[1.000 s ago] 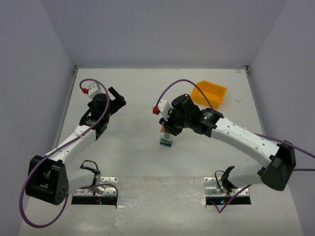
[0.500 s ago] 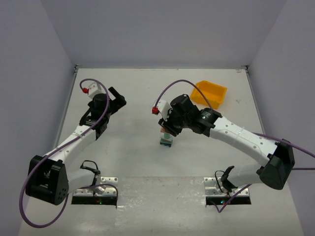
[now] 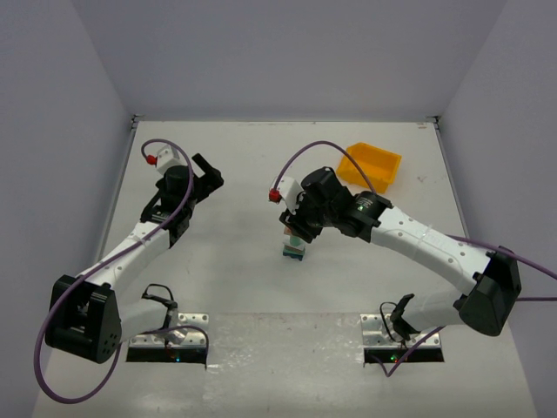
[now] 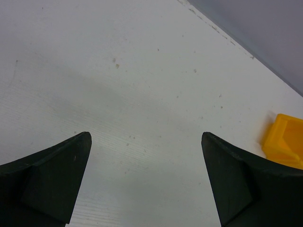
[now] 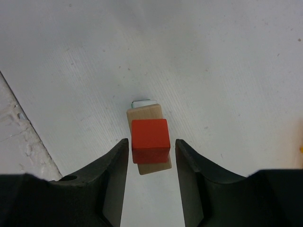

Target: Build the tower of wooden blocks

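Note:
The wood block tower (image 3: 294, 247) stands mid-table as a short stack. From the right wrist view it is topped by a red block (image 5: 150, 134) on a tan block (image 5: 143, 112), with a pale edge of a lower block showing behind. My right gripper (image 5: 151, 140) hangs over the top with its fingers (image 5: 116, 175) on either side of the red block. It is open: a narrow gap shows on each side. My left gripper (image 3: 209, 177) is wide open over bare table at the left, holding nothing.
A yellow plastic bin (image 3: 372, 165) sits at the back right, its corner also visible in the left wrist view as the yellow bin (image 4: 286, 142). Grey walls enclose the table (image 3: 235, 261) on three sides.
The right gripper's jaws have spread apart around the red block, letting it go on top of the stack. The left arm has not moved.

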`<move>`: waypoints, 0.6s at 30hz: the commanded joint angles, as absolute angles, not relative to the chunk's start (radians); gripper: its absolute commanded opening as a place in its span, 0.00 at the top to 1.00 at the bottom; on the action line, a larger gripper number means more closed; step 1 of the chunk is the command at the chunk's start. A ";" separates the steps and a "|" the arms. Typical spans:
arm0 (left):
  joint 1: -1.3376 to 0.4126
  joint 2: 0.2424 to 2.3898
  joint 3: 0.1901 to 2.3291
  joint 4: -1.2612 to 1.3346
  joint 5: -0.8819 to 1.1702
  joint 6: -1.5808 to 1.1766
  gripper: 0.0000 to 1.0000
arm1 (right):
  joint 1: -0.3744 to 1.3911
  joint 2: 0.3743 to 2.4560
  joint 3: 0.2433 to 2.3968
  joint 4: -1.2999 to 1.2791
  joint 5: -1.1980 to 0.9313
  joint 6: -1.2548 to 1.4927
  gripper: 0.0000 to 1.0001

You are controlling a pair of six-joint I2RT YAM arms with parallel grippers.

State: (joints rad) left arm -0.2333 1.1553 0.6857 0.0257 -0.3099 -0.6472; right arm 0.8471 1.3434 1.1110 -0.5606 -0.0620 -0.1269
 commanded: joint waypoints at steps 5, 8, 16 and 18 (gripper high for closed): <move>-0.233 1.141 0.678 0.072 -0.301 -0.634 0.00 | 0.850 1.344 1.125 -0.541 -0.066 -0.128 0.51; -0.233 1.141 0.679 0.072 -0.300 -0.634 0.00 | 0.850 1.344 1.128 -0.540 -0.066 -0.130 0.42; -0.233 1.140 0.684 0.062 -0.302 -0.632 0.00 | 0.850 1.283 1.142 -0.476 -0.036 -0.121 0.01; -0.233 1.138 0.687 0.059 -0.301 -0.631 0.00 | 0.850 1.251 1.137 -0.451 -0.025 -0.105 0.01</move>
State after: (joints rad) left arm -0.2333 1.1553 0.6857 0.0258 -0.3096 -0.6365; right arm 0.8471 1.3360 1.1110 -0.5464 -0.0514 -0.1299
